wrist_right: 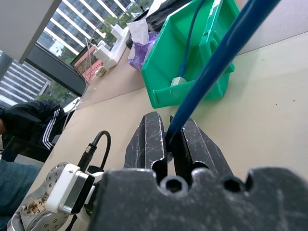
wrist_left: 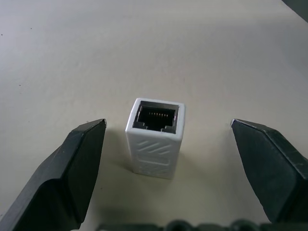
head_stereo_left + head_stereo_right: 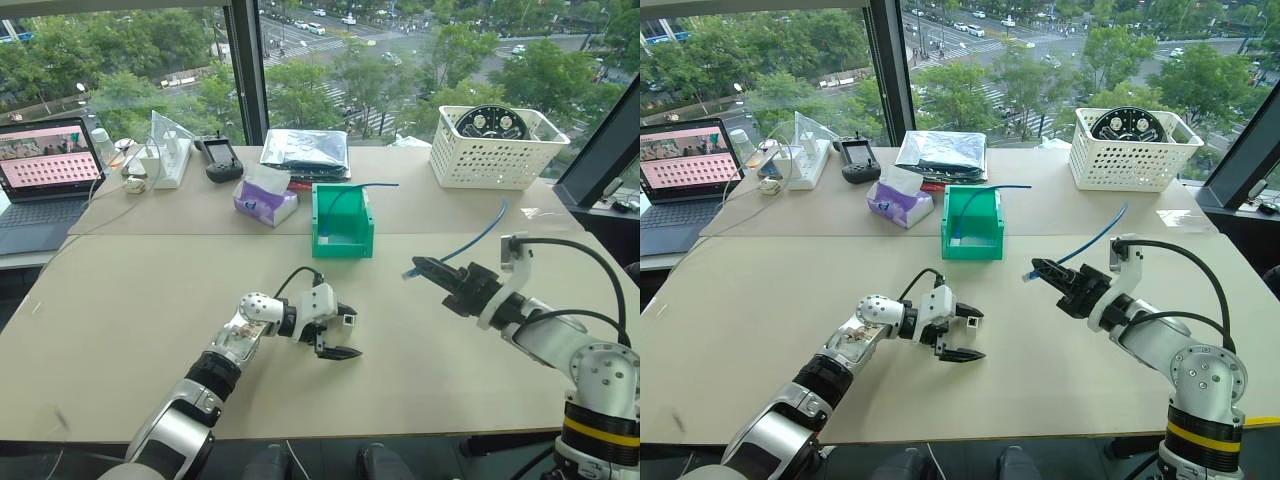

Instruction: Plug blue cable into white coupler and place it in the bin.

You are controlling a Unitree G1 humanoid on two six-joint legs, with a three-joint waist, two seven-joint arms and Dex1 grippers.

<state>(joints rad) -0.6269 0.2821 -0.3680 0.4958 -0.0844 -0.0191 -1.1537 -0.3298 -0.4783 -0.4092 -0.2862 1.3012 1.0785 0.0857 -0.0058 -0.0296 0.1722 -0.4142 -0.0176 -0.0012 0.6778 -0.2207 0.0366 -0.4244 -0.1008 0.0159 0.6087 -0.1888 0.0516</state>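
Note:
The white coupler [image 2: 155, 137] stands on end on the beige table [image 3: 150, 300], its dark socket facing the left wrist camera. My left gripper [image 3: 340, 333] is open around it, one finger on each side and neither touching it. Right of centre, my right gripper [image 3: 420, 268] is held above the table, shut on the blue cable [image 3: 478, 235] near its plug end. The cable trails back to the right behind it and runs up between the fingers [image 1: 149, 139] in the right wrist view. The green bin [image 3: 342, 222] sits behind both grippers, holding another blue cord with a white piece on its end.
A white perforated basket [image 3: 490, 150] stands at the back right. A purple tissue pack [image 3: 265, 200], a black controller [image 3: 220, 158], plastic bags [image 3: 305, 150], a power strip [image 3: 170, 160] and a laptop [image 3: 45, 170] line the back and left. A person's dark sleeve [image 1: 29, 125] shows beyond the table.

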